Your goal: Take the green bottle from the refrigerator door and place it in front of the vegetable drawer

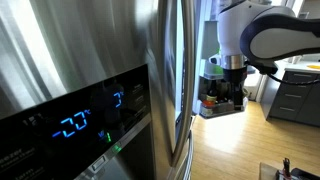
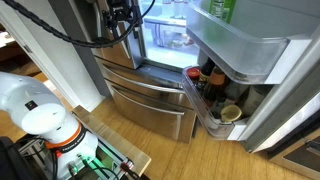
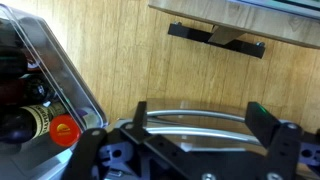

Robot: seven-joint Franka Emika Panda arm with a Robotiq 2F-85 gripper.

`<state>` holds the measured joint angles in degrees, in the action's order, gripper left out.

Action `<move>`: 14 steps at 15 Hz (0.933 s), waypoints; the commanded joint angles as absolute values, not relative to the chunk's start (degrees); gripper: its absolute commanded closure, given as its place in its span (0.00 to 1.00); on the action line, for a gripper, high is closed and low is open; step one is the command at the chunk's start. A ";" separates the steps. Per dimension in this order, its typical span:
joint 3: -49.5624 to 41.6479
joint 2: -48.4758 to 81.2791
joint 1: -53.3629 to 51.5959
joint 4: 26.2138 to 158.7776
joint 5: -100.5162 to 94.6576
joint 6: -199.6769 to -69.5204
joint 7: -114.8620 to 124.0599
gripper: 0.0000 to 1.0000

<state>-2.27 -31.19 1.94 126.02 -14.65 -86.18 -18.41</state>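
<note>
The small bright green bottle (image 2: 220, 8) stands in the top bin of the white-lined refrigerator door (image 2: 246, 50), at the upper right of an exterior view. It is well apart from the black Robotiq gripper (image 2: 124, 20), which hangs at the top centre before the open compartment. In the wrist view the gripper (image 3: 200, 116) has its fingers spread wide and holds nothing, above a curved steel drawer handle (image 3: 190, 118). Dark brownish jars (image 2: 205, 85), one with a red cap (image 3: 65, 130), crowd the lower door rack. A stainless steel door with a blue digital display (image 1: 80, 90) fills the left foreground.
</note>
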 commanded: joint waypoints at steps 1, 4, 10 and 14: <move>-3.22 -31.13 0.62 125.81 -15.05 -85.86 -17.92 0.00; -3.22 -31.13 0.62 125.81 -15.05 -85.86 -17.92 0.00; -3.65 -32.41 4.01 124.61 -22.58 -91.18 -11.24 0.00; -5.34 -32.30 7.20 122.35 -28.78 -97.66 -6.80 0.00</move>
<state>-4.30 -31.86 5.34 123.20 -24.70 -93.91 -10.44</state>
